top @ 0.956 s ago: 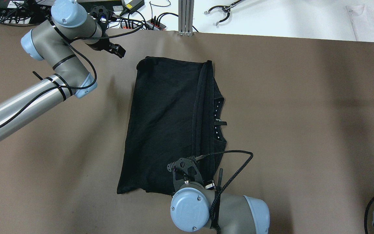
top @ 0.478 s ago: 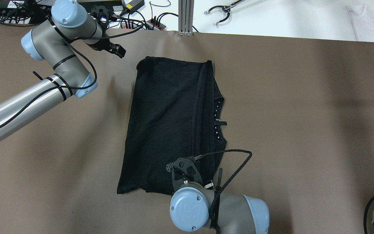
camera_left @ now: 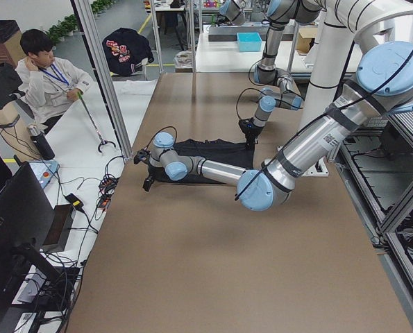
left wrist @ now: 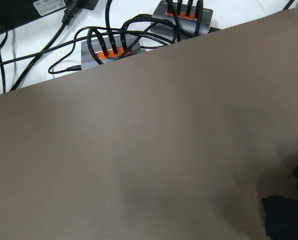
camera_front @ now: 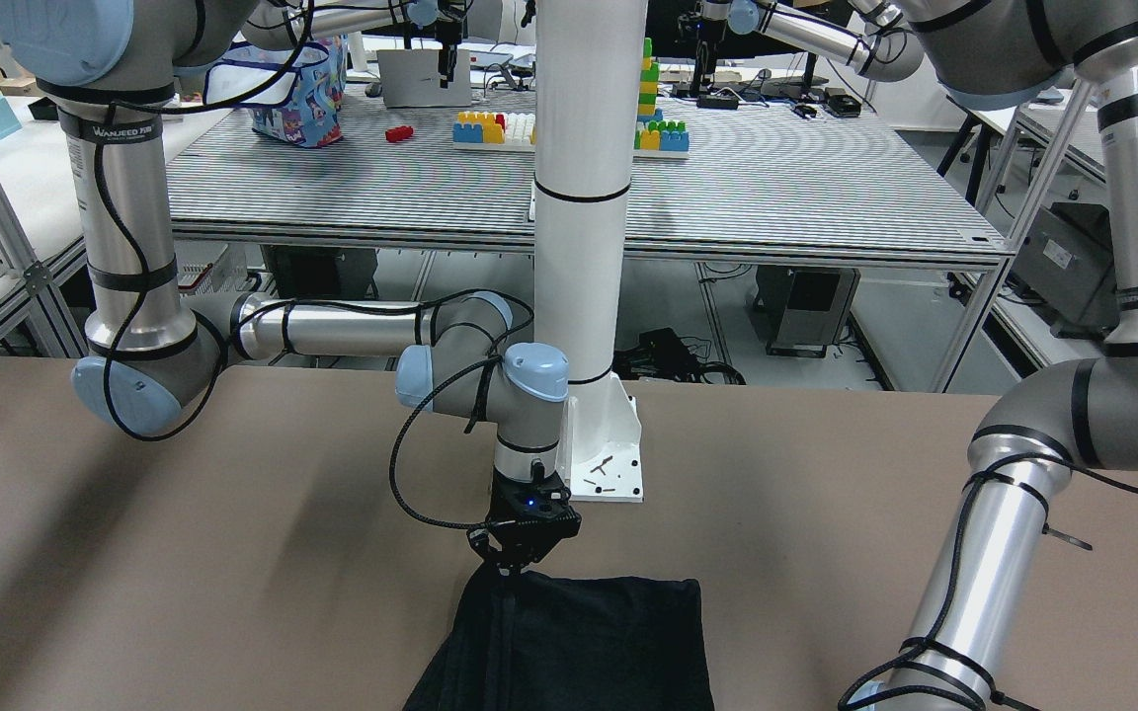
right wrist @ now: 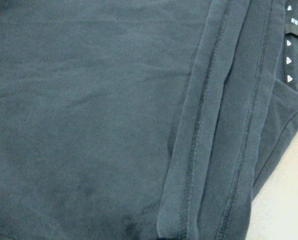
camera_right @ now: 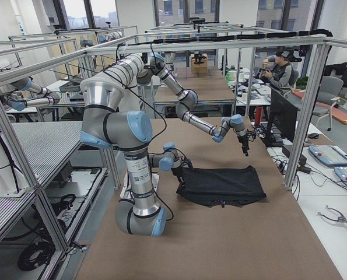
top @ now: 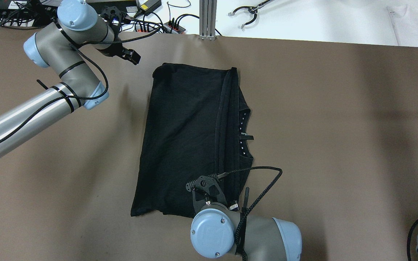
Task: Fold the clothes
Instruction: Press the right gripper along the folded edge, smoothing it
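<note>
Right end effector (camera_front: 513,565) stays at edge of clothes (top: 183,137).

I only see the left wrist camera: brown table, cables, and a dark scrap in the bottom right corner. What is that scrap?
Observer: Likely a corner of the black garment, folded into a rough rectangle on the brown table.
Visitor: Is the left tool touching it?
Observer: No, the left tool is beside that far corner, apart from the cloth.
Visitor: And the other arm?
Observer: The right tool is down at the garment's near edge, by the stacked hems; its grip I cannot tell.
</note>
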`<state>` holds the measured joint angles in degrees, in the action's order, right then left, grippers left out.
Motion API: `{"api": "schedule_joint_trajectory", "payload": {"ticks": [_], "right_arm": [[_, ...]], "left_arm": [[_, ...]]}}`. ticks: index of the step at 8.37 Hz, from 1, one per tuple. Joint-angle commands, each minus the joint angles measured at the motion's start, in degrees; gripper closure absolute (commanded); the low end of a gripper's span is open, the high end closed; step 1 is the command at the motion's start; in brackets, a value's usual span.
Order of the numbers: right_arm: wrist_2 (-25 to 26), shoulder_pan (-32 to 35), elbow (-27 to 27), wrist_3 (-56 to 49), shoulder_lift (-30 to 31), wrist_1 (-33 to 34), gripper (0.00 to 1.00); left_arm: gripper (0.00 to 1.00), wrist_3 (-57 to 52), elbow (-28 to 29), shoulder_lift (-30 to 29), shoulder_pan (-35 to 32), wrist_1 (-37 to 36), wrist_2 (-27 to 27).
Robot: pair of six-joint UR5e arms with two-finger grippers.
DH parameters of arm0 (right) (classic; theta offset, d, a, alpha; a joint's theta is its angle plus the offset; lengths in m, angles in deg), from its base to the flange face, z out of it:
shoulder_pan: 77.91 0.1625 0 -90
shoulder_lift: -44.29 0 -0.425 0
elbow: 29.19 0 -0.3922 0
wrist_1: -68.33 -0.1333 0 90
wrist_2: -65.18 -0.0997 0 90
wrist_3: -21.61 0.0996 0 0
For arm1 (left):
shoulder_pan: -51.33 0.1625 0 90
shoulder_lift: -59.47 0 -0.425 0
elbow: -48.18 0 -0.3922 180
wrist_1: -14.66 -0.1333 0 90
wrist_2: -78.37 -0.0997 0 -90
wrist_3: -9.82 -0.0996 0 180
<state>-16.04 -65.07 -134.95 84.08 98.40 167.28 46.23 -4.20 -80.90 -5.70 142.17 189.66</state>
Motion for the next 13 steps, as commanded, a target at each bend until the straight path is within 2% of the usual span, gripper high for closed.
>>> {"api": "schedule_joint_trajectory", "payload": {"ticks": [1, 3, 5, 7, 8, 11, 12, 13], "right_arm": [[-0.08, 0.52, -6.1, -0.08, 6.32, -0.08, 1.0], [0.01, 0.17, -9.46, 0.8, 12.4, -0.51, 1.0], [0.54, -2.27, -9.56, 5.25, 13.56, -0.6, 0.98], [0.54, -2.64, -10.34, 8.35, 12.87, -0.95, 0.16], [0.37, -1.25, -11.57, 8.27, 12.61, -1.74, 0.08], [0.19, 5.07, -9.05, 5.91, 11.64, -7.26, 0.06], [-0.16, 9.18, -6.42, 1.29, 9.2, -7.2, 0.06], [-1.9, 12.01, -1.26, -4.41, 6.04, -7.28, 0.06]], "left_arm": [[0.0, 0.24, -0.01, 0.1, 0.08, 0.02, -0.03], [0.0, 0.32, -0.01, 0.01, 0.08, 0.02, -0.11], [0.0, 0.32, -0.01, 0.01, 0.08, 0.02, -0.11], [0.0, 0.24, -0.01, 0.01, 0.08, 0.02, -0.11], [0.0, 0.32, -0.01, 0.01, 0.08, 0.02, -0.11], [0.0, 0.32, -0.01, 0.01, 0.08, 0.02, 0.06], [0.0, 0.24, -0.01, 0.01, 0.08, 0.02, 0.15], [0.0, 0.24, -0.01, -0.08, 0.08, 0.02, 0.24]]}}
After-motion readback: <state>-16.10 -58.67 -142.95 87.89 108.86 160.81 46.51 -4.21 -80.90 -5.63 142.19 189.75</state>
